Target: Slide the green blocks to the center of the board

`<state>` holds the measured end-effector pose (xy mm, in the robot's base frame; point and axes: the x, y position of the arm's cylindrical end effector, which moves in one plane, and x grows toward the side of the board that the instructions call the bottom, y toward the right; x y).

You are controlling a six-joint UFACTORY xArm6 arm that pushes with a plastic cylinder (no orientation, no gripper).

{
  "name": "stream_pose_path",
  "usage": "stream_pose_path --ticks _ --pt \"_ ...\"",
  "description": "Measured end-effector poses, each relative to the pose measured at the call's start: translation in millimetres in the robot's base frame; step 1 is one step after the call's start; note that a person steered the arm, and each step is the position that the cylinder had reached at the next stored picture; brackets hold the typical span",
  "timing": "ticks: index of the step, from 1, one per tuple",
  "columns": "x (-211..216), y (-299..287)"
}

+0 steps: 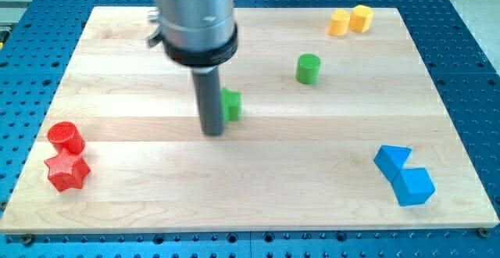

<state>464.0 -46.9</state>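
A green block (232, 105) sits near the board's middle, partly hidden behind my rod; its shape is unclear. My tip (212, 132) rests on the board just left of and slightly below it, touching or nearly touching. A green cylinder (308, 68) stands apart, up and to the right of the tip.
A red cylinder (66, 137) and a red star (66, 171) sit at the left edge. Two yellow blocks (349, 19) sit at the top right. Two blue blocks (403, 175) sit at the bottom right. The wooden board (250, 203) lies on a blue perforated table.
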Motion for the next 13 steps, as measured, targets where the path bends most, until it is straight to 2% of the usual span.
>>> stream_pose_path --ticks 1,2,3,5,6,7,8,9,10,11,12,13 --pt "-23 10" --pt "-13 93" --pt "-30 143" --pt "-43 67" --pt "-30 171" --pt "-86 228" --pt "-96 180" --pt "-96 108" --pt "-56 102" --pt "19 73" --pt "-18 48" --pt "-38 48"
